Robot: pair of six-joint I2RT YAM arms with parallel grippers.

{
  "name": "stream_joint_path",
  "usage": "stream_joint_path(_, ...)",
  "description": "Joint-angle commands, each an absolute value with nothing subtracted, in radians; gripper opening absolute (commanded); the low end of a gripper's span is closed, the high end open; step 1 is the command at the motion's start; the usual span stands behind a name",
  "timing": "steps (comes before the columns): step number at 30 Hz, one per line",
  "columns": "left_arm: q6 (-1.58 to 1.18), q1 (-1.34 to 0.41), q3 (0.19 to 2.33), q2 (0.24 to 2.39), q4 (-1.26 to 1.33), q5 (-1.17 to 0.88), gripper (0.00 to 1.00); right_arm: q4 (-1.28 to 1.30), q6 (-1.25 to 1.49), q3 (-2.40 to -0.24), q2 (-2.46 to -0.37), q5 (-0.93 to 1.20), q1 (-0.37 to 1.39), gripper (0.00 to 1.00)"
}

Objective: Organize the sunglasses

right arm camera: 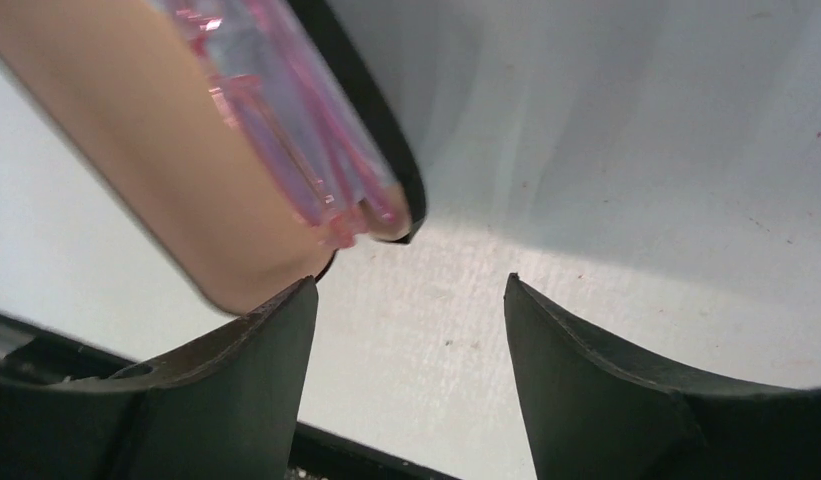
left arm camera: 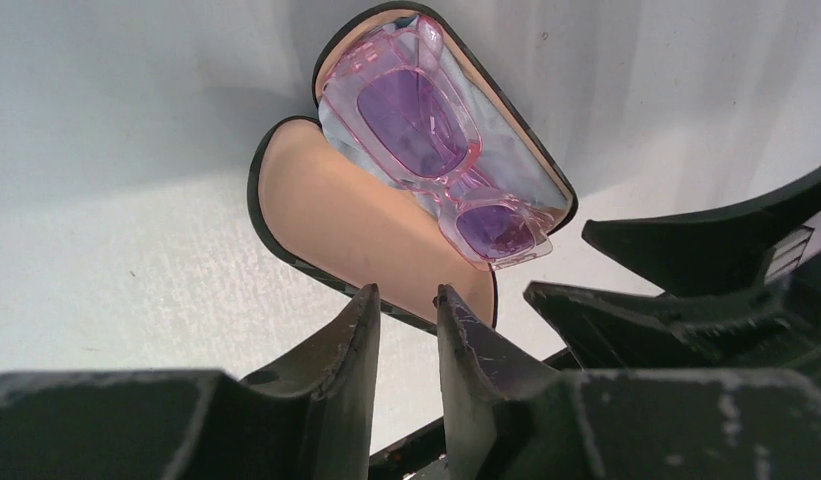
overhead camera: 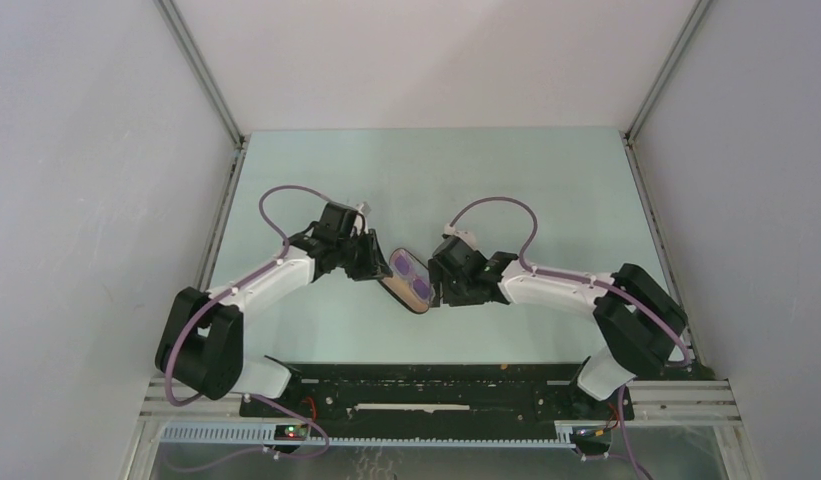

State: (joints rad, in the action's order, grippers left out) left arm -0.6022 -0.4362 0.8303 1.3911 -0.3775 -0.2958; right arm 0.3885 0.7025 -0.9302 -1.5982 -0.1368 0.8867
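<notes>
The sunglasses (overhead camera: 411, 278), pink-framed with purple lenses, lie folded inside the open black case (overhead camera: 390, 283) between the two arms at mid-table. In the left wrist view the sunglasses (left arm camera: 426, 130) rest on a pale blue cloth (left arm camera: 511, 165) in the case's far half. Its tan-lined lid (left arm camera: 356, 210) lies open toward me. My left gripper (left arm camera: 408, 292) is narrowly open, and the lid's rim crosses right at its tips. My right gripper (right arm camera: 409, 285) stands wide open over bare table, its left finger (right arm camera: 276, 320) beside the case end (right arm camera: 186, 170) and the sunglasses (right arm camera: 306, 150).
Both grippers (overhead camera: 374, 262) (overhead camera: 438, 290) flank the case closely. The right gripper's black fingers (left arm camera: 686, 240) show at the right of the left wrist view. White walls with metal rails (overhead camera: 201, 90) enclose the pale green table (overhead camera: 526, 180).
</notes>
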Motion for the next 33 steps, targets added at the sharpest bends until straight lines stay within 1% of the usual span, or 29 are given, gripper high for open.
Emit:
stream_joint_path(1,-0.611,-0.433,0.805,1.322,-0.381,-0.259,0.33,0.367,0.579,-0.942,-1.499,-0.080,0.880,0.78)
stream_joint_path(6,-0.655,-0.431,0.773,1.281,-0.386,-0.204,0.33,0.336,0.489,-0.990,-1.513,0.068,0.810,0.82)
stream_joint_path(11,-0.742,-0.417,0.700,1.245,-0.392,-0.124,0.32,0.342,0.498,-1.073,-1.579,0.090,0.740,0.82)
stream_joint_path(16,-0.786,-0.407,0.626,1.212,-0.321,-0.178,0.33,0.281,0.528,-1.098,-1.650,0.220,0.649,0.75)
stream_joint_path(22,-0.844,-0.407,0.551,1.191,-0.183,-0.240,0.37,0.239,0.509,-1.133,-1.739,0.327,0.627,0.69)
stream_joint_path(28,-0.881,-0.407,0.520,1.239,-0.078,-0.297,0.35,0.202,0.523,-1.134,-1.788,0.379,0.612,0.62)
stream_joint_path(33,-0.893,-0.407,0.517,1.272,-0.031,-0.322,0.32,0.174,0.546,-1.134,-1.816,0.397,0.605,0.54)
